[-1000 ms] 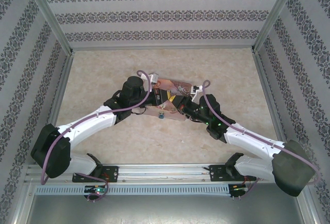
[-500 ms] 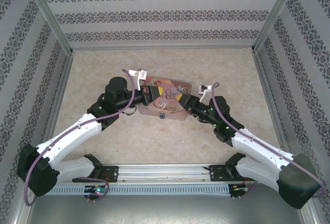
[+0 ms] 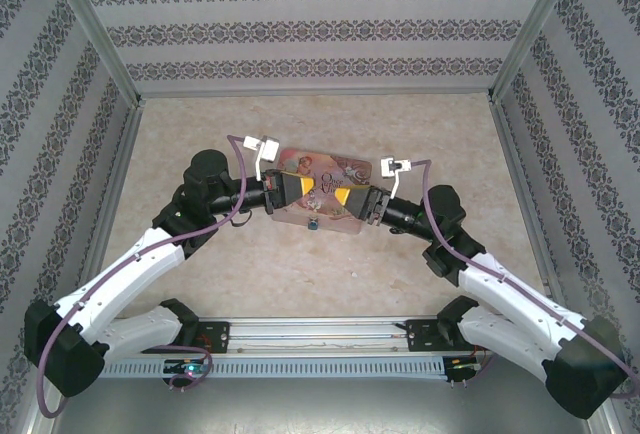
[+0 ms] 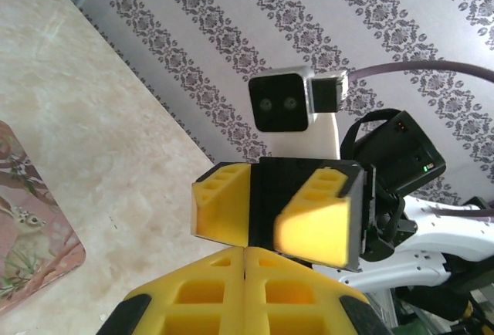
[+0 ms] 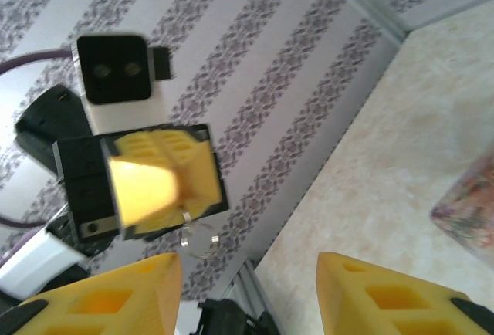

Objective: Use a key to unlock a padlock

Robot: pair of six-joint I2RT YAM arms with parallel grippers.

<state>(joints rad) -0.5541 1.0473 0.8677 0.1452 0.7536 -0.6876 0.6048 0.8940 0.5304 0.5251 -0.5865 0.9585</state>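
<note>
Padlock (image 3: 313, 224): small blue body lying at the near edge of the pink tin (image 3: 330, 166), centre of the top view, just below the two grippers and apart from both. The tin rests on the beige table (image 3: 450, 134).

Left gripper (image 3: 303, 186): positioned over the tin, left of centre. In the left wrist view its yellow fingers (image 4: 208, 304) are pressed together. In the right wrist view a thin silver ring (image 5: 197, 238) hangs just beneath it; what carries the ring cannot be told.

Right gripper (image 3: 343, 197): faces the left gripper over the tin. Its fingers (image 5: 386, 296) stand spread apart, with nothing between them.
</note>
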